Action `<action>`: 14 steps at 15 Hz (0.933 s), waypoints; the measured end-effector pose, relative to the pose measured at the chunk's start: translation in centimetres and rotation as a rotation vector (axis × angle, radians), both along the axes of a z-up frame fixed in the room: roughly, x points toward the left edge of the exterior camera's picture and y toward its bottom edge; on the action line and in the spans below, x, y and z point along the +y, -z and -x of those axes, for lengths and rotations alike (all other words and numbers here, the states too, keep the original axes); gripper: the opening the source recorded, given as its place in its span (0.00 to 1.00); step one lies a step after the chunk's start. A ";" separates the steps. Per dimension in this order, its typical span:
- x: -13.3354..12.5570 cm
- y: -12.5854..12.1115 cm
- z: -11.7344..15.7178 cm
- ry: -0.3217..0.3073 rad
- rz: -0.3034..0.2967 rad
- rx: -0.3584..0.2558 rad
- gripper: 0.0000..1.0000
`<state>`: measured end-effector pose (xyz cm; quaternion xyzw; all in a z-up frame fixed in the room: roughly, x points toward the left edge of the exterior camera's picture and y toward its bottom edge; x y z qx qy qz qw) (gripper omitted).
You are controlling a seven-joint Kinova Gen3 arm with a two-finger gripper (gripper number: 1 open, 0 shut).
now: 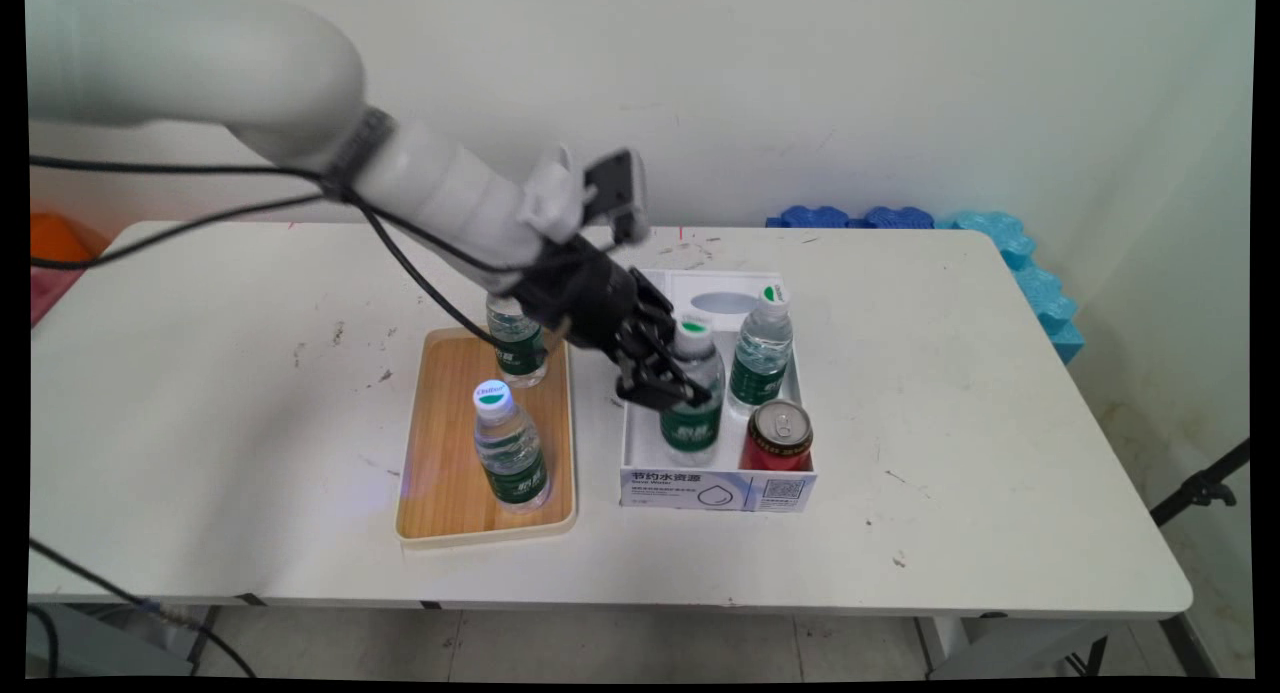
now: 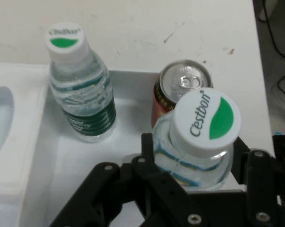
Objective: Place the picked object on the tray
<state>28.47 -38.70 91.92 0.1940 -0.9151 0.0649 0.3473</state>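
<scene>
My gripper (image 1: pixel 665 393) reaches into a white cardboard box (image 1: pixel 720 488) and is shut on a clear water bottle (image 1: pixel 693 413) with a green label and a white cap. In the hand view the fingers (image 2: pixel 148 146) press both sides of that bottle (image 2: pixel 206 118) just below its cap. The bottle stands upright in the box's near left part. A red drink can (image 1: pixel 778 438) (image 2: pixel 185 82) stands right beside it. A second water bottle (image 1: pixel 762 353) (image 2: pixel 81 94) stands behind the can in the same box (image 2: pixel 133 94).
A white raised section (image 1: pixel 715 298) with an oval opening sits at the box's far end. Left of it lies a wooden tray (image 1: pixel 440 423) holding two more water bottles (image 1: pixel 510 453) (image 1: pixel 518 343). Blue foam pieces (image 1: pixel 1000 243) lie at the table's far right edge.
</scene>
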 end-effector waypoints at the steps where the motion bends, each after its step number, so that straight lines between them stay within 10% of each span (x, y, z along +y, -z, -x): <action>1: 0.2 -1.3 -0.8 0.002 0.004 0.011 0.00; 14: 1.0 -10.8 -12.3 0.028 0.032 -0.009 0.00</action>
